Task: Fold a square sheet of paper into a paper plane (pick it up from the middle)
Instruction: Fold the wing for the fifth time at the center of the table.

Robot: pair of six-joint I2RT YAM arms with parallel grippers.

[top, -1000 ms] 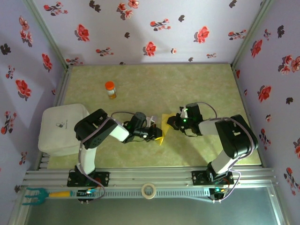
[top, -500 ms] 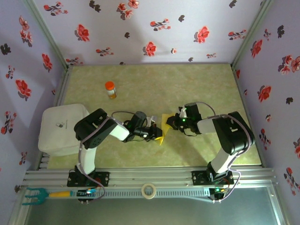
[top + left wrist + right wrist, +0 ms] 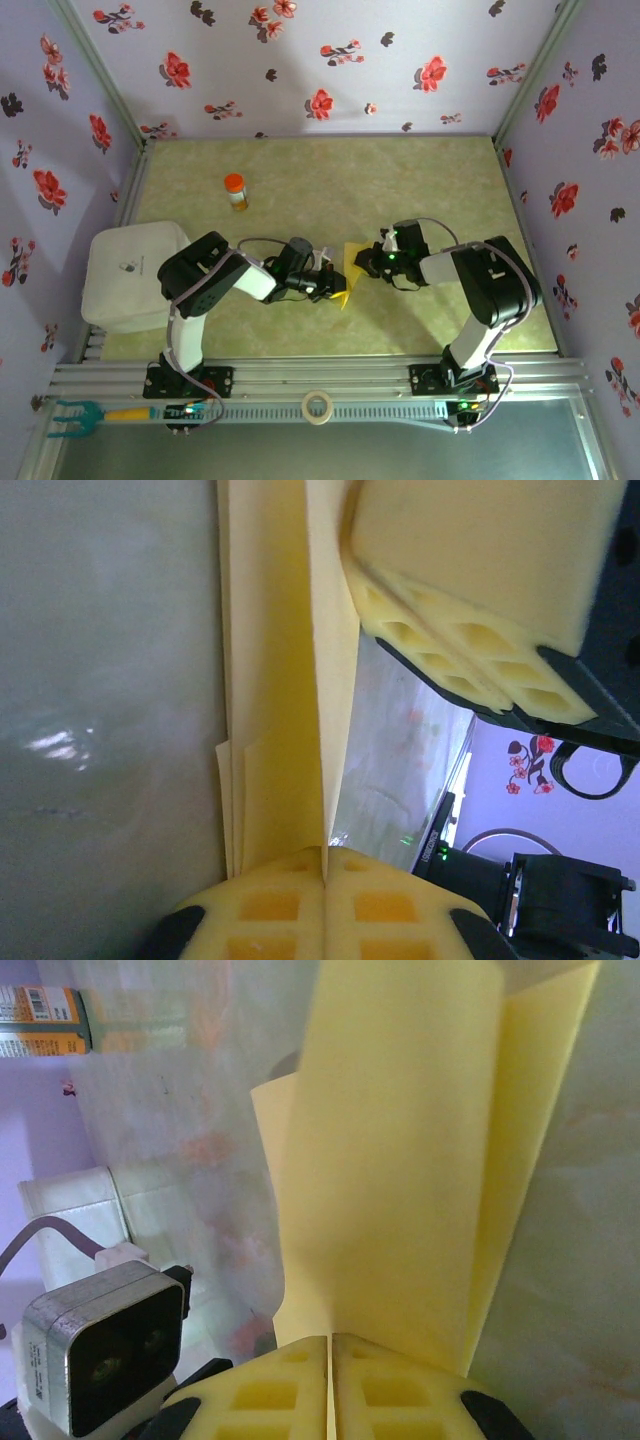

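Pincer left, pincer right, paper between

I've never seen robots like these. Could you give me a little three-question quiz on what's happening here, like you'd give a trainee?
1. True or false: the left fingers and the right fingers are both shut on the folded yellow paper.
2. Where does the orange-capped bottle stand? A) on the paper; B) on the table, apart from the paper, beyond the left arm; C) between the right fingers.
3. Fill in: the white case lies at the table's ____ edge.
Key: 1 true; 2 B; 3 left.
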